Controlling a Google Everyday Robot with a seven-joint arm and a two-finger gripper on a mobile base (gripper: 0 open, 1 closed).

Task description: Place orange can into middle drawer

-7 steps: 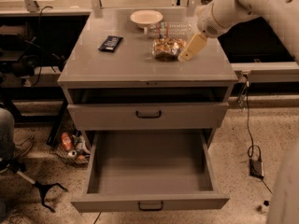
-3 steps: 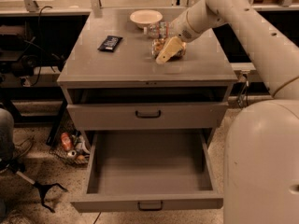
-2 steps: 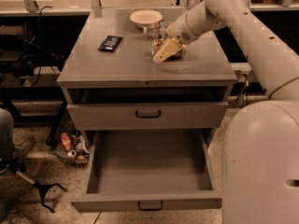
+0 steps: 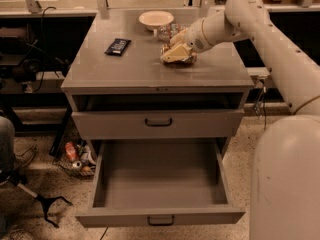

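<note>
The orange can (image 4: 188,60), a glossy orange-brown foil-like packet, lies on the grey cabinet top (image 4: 130,69), right of centre. My gripper (image 4: 175,53) reaches in from the right and sits on top of the packet's left part, covering much of it. The packet rests on the surface. Below, a large drawer (image 4: 159,186) is pulled fully open and holds nothing. The drawer above it (image 4: 158,122) with a dark handle is pushed in.
A white bowl (image 4: 156,19) stands at the back of the top. A clear plastic bottle (image 4: 167,32) lies just behind the gripper. A flat black bar (image 4: 118,46) lies at the left. Clutter (image 4: 75,156) and cables sit on the floor at the left.
The gripper has moved left from beside the packet's right side to over it and has settled down onto it. The packet and the drawers have not moved.
</note>
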